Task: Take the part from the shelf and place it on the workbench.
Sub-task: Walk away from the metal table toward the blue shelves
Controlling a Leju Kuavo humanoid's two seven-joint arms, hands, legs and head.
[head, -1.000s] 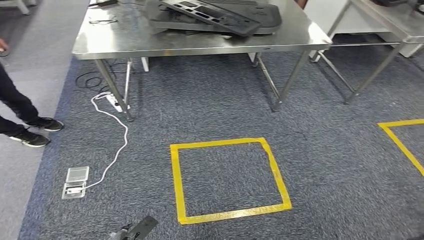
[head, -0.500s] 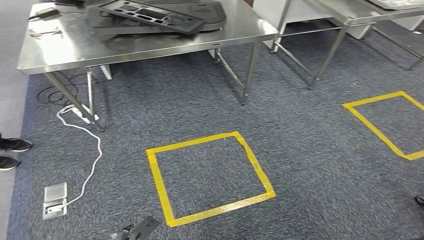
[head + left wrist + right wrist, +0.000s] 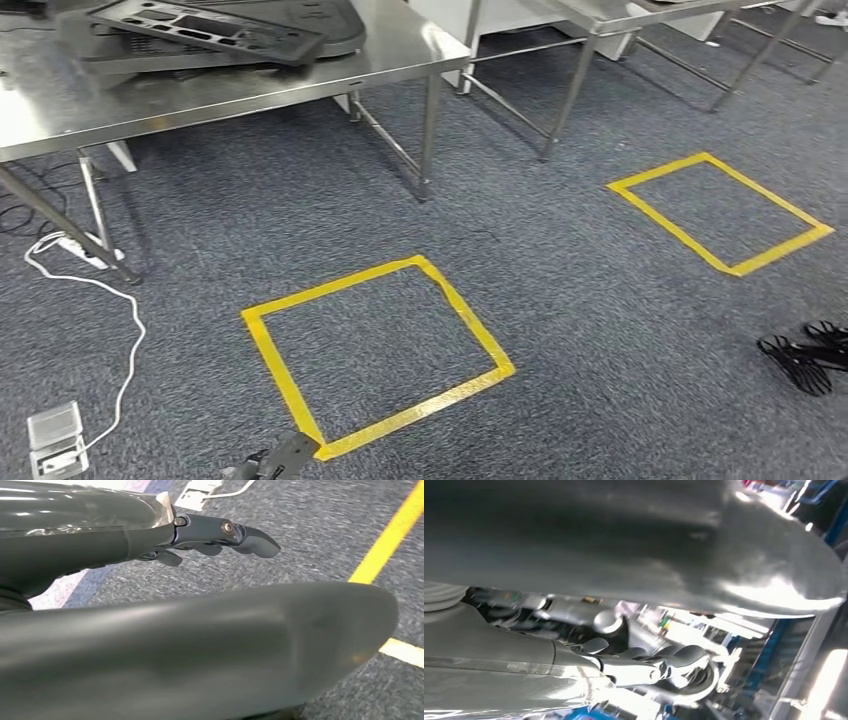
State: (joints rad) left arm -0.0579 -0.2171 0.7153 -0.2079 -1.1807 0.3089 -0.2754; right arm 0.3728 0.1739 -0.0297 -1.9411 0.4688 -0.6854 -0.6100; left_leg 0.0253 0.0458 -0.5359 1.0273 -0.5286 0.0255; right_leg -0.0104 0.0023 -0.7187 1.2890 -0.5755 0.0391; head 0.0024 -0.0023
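Observation:
Dark grey moulded panels (image 3: 215,32) lie stacked on a steel workbench (image 3: 250,85) at the far left of the head view. The tip of my left hand (image 3: 272,460) shows at the bottom edge, hanging low over the carpet. In the left wrist view my left hand (image 3: 215,535) has its dark fingers (image 3: 250,537) stretched out above the floor, with nothing in them. In the right wrist view my right hand (image 3: 659,667) is blurred and glary. Its fingers look curled, and I cannot tell whether they hold anything.
Two yellow tape squares mark the grey carpet, one close in front (image 3: 375,350) and one at the right (image 3: 720,210). A white cable (image 3: 105,300) runs to a floor socket box (image 3: 55,440). A second steel table (image 3: 600,20) stands behind. A black ribbed object (image 3: 805,355) lies at the right edge.
The camera has swung to the right: the workbench, the tape square and the cable have slid left in the picture. The person's shoes have left the view. The second square has come fully in.

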